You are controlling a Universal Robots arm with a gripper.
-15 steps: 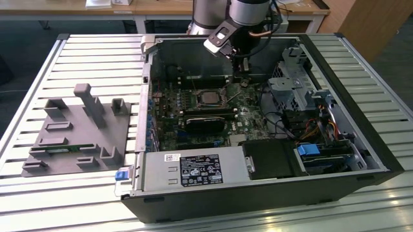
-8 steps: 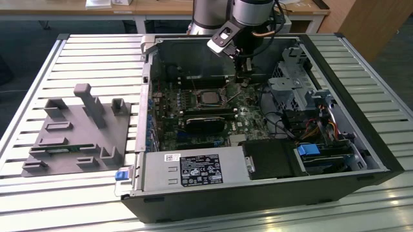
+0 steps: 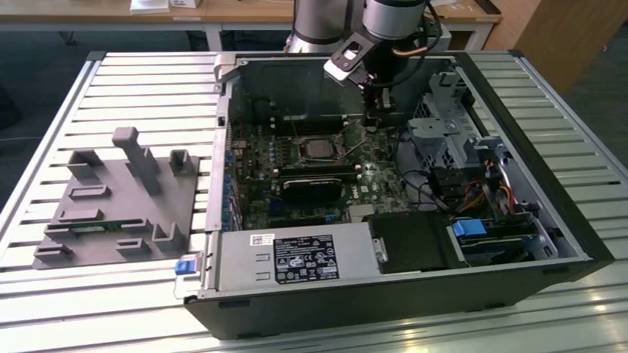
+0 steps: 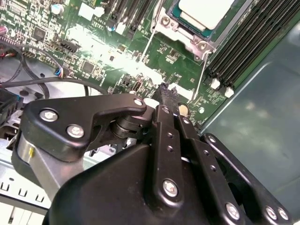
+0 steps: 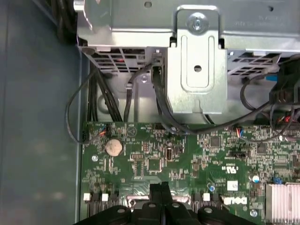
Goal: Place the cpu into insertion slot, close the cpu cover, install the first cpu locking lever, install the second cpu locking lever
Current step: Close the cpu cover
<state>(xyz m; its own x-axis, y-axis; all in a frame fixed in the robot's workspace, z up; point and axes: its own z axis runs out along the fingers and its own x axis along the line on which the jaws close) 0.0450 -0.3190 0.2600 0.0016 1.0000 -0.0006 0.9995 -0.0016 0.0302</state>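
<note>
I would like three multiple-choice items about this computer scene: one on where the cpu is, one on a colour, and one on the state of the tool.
1. Where is the cpu?
A) on the grey fixture beside the case
B) in the insertion slot
C) on the slatted table

2. What colour is the circuit board?
A) green
B) red
C) white

3. How does the tool stand?
A) fingers spread wide
B) fingers shut together
C) fingers shut on a cable

Answers:
1 B, its pale top sits inside the silver border.
2 A, the board is green in both wrist views.
3 B, the two fingers touch, with nothing between them.
</note>
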